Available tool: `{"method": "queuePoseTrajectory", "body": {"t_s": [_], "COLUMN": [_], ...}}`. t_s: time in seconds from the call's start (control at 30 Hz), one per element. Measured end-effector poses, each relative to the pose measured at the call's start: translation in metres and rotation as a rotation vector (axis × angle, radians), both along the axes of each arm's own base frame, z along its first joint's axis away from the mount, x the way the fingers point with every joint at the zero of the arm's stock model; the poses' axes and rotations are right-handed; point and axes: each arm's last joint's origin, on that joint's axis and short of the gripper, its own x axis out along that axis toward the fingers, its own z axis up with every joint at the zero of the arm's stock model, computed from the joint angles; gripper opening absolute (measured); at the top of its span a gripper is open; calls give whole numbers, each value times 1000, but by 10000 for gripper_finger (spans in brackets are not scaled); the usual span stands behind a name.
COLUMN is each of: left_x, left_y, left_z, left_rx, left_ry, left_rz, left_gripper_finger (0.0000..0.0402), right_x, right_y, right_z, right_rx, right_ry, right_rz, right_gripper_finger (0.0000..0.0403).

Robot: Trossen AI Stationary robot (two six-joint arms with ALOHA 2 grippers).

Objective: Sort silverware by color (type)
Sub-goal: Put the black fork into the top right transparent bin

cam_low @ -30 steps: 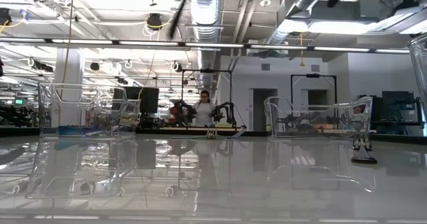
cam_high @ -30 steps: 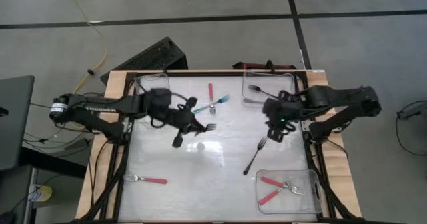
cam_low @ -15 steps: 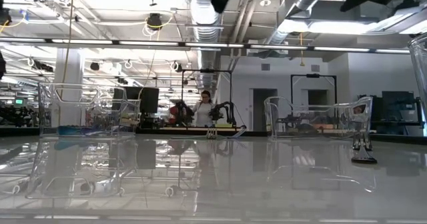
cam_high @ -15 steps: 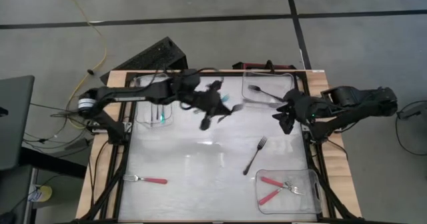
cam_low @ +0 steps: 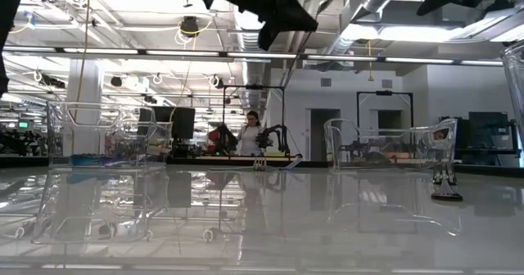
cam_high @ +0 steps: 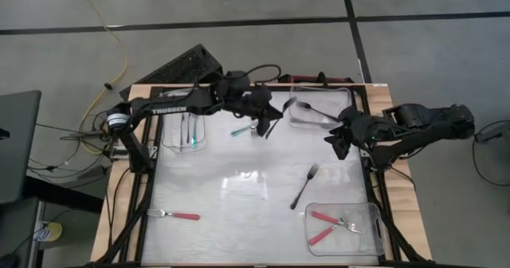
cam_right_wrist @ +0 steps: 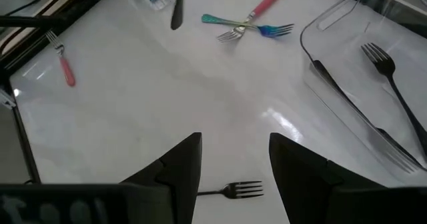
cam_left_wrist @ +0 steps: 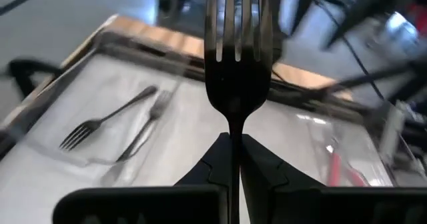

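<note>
Held aloft near the counter's far edge: a slim, glossy black fork, four tines up, handle clamped in the left gripper, just beside the clear far-right tray with two more black forks. Right gripper parted, empty, over the right edge. Glossy white middle open, with one black fork.

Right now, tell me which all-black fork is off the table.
The black fork clamped in the left gripper, raised near the far clear tray. One black fork lies on the white tabletop; two more rest in that tray.
</note>
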Motion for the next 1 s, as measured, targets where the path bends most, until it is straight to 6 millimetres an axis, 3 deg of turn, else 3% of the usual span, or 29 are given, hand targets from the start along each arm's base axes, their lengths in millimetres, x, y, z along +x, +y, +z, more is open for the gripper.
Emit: {"method": "queuePoseTrajectory", "body": {"t_s": [0.2, 0.4, 0.6, 0.87, 1.0], "left_x": [1, 1, 13, 73, 102], "left_y": [11, 14, 24, 46, 53], "left_z": [-3, -2, -12, -28, -36], "left_rx": [-240, -283, -73, 347, 482], "left_ry": [-32, -55, 15, 250, 249], "left_rz": [140, 267, 255, 79, 38], "left_gripper_finger": [2, 2, 2, 2, 2], "right_x": [0, 0, 0, 0, -2], "right_y": [0, 0, 0, -1, -2], "right_z": [0, 0, 0, 0, -1], "right_rx": [0, 0, 0, -27, -53], "right_ry": [0, 0, 0, 6, 21], "right_rz": [0, 1, 0, -10, -34], "right_gripper_finger": [198, 198, 198, 198, 198]}}
